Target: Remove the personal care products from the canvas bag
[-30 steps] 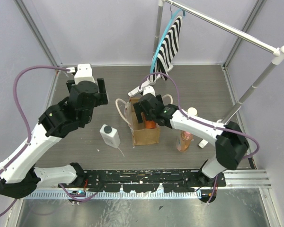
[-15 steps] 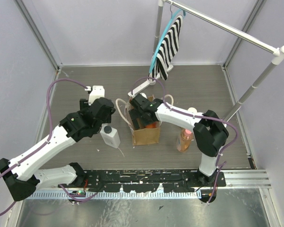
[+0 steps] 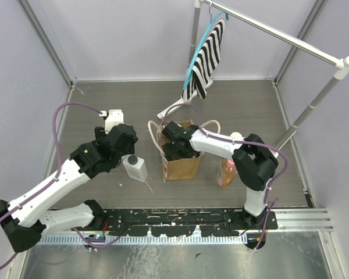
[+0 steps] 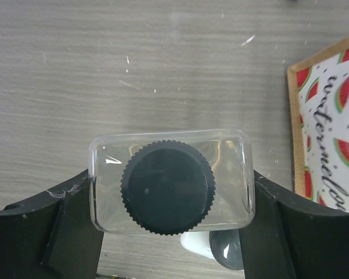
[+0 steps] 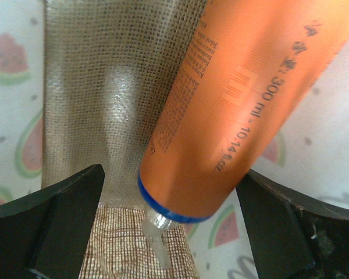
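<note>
The tan canvas bag (image 3: 183,168) stands upright mid-table. My right gripper (image 3: 177,148) reaches down into it and is open. In the right wrist view its fingers (image 5: 64,221) flank the orange bottle (image 5: 244,99), which leans inside the bag with its blue band lowest. The squat white bottle with a black cap (image 3: 137,168) stands left of the bag. My left gripper (image 3: 128,150) holds a clear bottle with a black cap just above it. In the left wrist view the clear bottle (image 4: 167,187) fills the gap between its fingers (image 4: 70,232). The pink bottle (image 3: 227,172) and the cream bottle (image 3: 237,138) stand right of the bag.
A black-and-white striped cloth (image 3: 206,52) hangs on a blue hanger from a metal rail (image 3: 279,32) at the back right. The rack's white foot (image 3: 173,108) lies just behind the bag. The bag's cream handles (image 3: 152,136) spread out beside my right wrist.
My left arm swung from the back left down over the squat bottle, its jaws just as wide. My right gripper sank deeper into the bag and now covers the orange bottle from above.
</note>
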`<state>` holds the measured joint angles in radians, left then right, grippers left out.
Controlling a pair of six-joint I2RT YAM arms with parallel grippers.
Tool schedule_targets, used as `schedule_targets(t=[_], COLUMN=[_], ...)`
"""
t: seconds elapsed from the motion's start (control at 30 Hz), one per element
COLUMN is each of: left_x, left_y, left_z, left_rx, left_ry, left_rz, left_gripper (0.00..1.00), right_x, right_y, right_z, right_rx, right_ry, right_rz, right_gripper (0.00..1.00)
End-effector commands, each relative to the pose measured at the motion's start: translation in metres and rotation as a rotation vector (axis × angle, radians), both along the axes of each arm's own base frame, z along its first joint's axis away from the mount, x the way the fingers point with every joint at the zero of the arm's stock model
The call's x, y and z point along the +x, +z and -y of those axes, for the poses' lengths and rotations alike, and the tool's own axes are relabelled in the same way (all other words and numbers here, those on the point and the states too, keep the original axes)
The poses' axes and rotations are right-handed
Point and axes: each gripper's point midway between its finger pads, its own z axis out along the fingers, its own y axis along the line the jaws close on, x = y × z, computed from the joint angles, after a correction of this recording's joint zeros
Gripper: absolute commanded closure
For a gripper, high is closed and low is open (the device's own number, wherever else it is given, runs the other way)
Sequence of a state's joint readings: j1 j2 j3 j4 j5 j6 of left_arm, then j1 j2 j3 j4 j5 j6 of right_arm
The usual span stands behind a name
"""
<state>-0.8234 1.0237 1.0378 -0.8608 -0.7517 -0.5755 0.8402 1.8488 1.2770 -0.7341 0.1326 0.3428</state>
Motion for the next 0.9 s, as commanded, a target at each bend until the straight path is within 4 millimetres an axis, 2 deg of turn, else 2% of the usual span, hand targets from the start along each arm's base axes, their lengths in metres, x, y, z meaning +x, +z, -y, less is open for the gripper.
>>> schedule_targets(t=[0.0, 0.07, 0.17, 0.3, 0.4, 0.47, 0.57, 0.77, 0.87], left_x=[0.009, 0.008, 0.008, 0.008, 0.008, 0.008, 0.007, 0.006, 0.004], left_y=[0.003, -0.005, -0.015, -0.021, -0.022, -0.023, -0.022, -0.014, -0.01], left_z=[0.01, 0.011, 0.014, 0.015, 0.015, 0.014, 0.011, 0.004, 0.004], left_rx=[-0.115, -0.119, -0.125, -0.123, -0.12, -0.114, -0.102, -0.051, -0.056], left_ry=[0.033, 0.035, 0.034, 0.035, 0.036, 0.037, 0.039, 0.032, 0.025], left_rz=[0.059, 0.044, 0.026, 0.014, 0.01, 0.009, 0.01, 0.007, 0.005], left_gripper=[0.54, 0.49, 0.41, 0.31, 0.25, 0.19, 0.14, 0.02, 0.01], right_x=[-0.017, -0.017, -0.016, -0.011, -0.005, 0.001, 0.012, 0.031, 0.038], right_y=[-0.017, -0.019, -0.018, -0.01, 0.003, 0.017, 0.053, 0.153, 0.193], right_z=[-0.001, -0.003, -0.005, -0.009, -0.012, -0.016, -0.027, -0.041, -0.042], right_rx=[0.003, 0.007, 0.013, 0.028, 0.04, 0.057, 0.108, 0.271, 0.346], right_ry=[0.018, 0.027, 0.039, 0.055, 0.061, 0.06, 0.061, 0.038, 0.021], right_rz=[-0.078, -0.082, -0.083, -0.061, -0.03, 0.004, 0.091, 0.302, 0.396], right_gripper=[0.02, 0.04, 0.12, 0.48, 0.79, 0.85, 0.89, 0.89, 0.89])
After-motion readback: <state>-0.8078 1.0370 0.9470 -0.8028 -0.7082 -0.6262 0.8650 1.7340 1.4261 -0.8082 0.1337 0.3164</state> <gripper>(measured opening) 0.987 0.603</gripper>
